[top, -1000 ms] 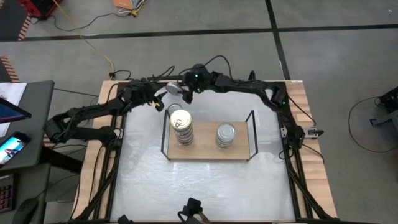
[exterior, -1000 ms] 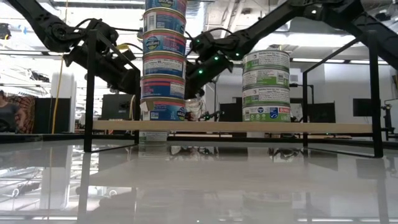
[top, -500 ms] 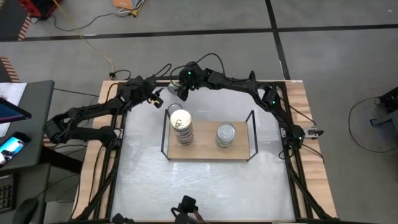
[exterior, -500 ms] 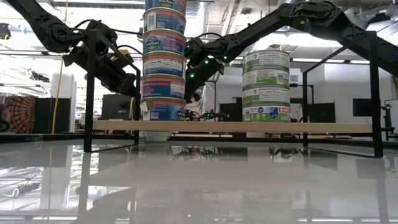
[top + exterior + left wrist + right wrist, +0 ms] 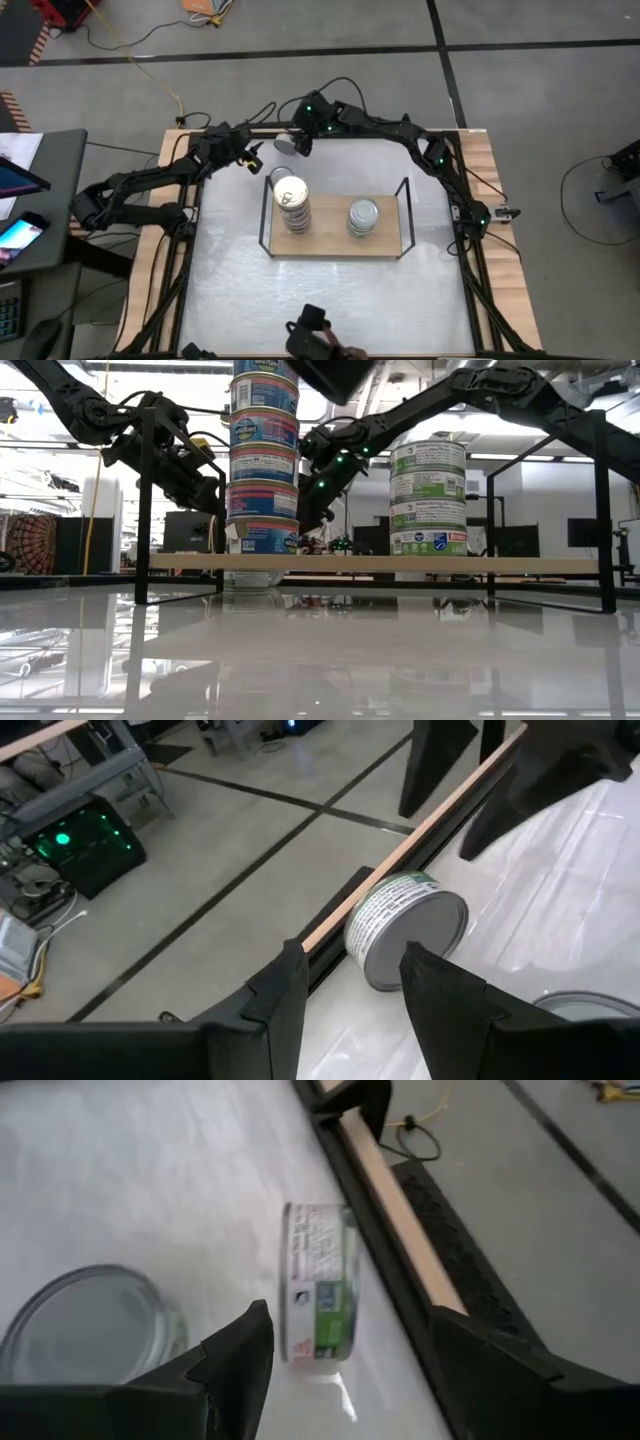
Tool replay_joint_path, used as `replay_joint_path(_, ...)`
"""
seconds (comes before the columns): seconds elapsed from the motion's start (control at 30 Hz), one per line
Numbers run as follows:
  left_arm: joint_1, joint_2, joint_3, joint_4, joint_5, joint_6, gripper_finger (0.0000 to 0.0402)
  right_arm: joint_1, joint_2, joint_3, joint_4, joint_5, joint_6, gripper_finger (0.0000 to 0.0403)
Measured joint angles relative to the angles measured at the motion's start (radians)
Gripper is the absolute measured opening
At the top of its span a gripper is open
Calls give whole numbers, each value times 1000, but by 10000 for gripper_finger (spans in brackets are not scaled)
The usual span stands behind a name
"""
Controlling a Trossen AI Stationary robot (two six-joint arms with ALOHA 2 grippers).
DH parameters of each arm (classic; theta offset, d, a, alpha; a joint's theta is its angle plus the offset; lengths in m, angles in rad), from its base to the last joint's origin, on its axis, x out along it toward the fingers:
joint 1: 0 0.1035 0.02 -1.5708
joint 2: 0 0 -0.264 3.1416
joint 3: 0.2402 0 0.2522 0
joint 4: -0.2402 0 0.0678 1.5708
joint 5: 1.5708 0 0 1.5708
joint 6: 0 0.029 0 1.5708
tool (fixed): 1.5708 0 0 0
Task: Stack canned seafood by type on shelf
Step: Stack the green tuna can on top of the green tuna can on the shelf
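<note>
Low view: tins [image 5: 428, 499] green-labelled, print unreadable.

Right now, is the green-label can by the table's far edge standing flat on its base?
No. The green-label can lies tipped on its rim, its lid facing sideways, beside the table's far edge.

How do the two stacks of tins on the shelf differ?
The left stack is taller, running past the low view's top edge; the right stack shows four tins. The left stack has blue and pink labels; the right stack has green ones. Both stand upright on the wooden shelf.
</note>
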Motion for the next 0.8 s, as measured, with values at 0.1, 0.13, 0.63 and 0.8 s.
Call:
replay_joint_path(0.1, 0, 0, 0, 3, 1, -15, 153, -4, 1, 0, -9, -33, -3, 290)
replay_joint_path(0.13, 0, 0, 0, 3, 1, -21, 153, -4, 2, 0, -7, -40, -6, 290)
replay_joint_path(0.63, 0, 1, 0, -43, 3, 51, 153, -10, -69, -2, -156, -38, -146, 290)
replay_joint_path(0.8, 22, 18, 8, -62, 143, 170, 153, -28, -153, 0, -264, -9, -207, 290)
